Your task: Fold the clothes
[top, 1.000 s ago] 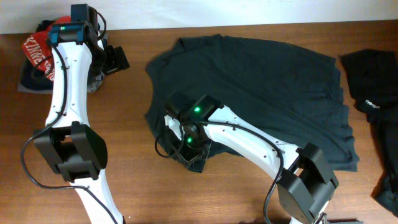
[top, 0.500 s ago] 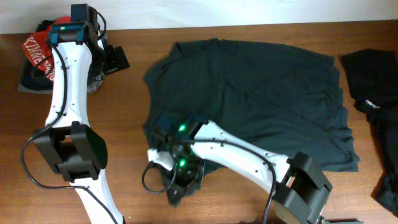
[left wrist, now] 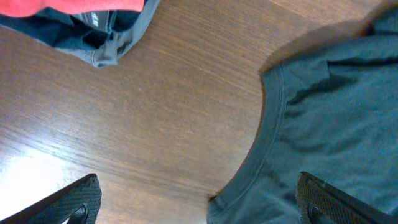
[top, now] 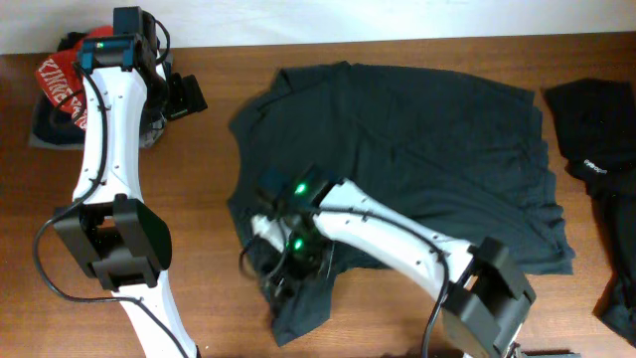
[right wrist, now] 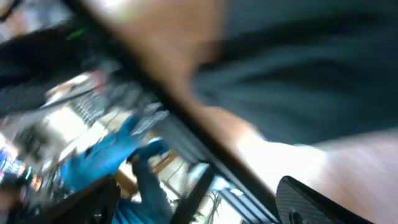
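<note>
The dark teal-grey T-shirt lies spread across the middle of the table. Its lower left flap is drawn out toward the front edge. My right gripper hovers over that flap, open, with nothing between its fingers. The right wrist view is blurred: it shows the teal cloth, the table's edge, and wide-apart fingertips. My left gripper stands open at the back left, off the shirt. In its wrist view the shirt's neckline curves past the right fingertip. Black shirts lie at the far right.
A pile of red and dark clothing sits at the back left corner, and its edge shows in the left wrist view. Bare wood lies between the left arm and the teal shirt. The front table edge is close below the drawn-out flap.
My right gripper pulled the shirt's lower left flap toward the front edge, then opened and let it go. It has backed up slightly. The left arm has not moved.
</note>
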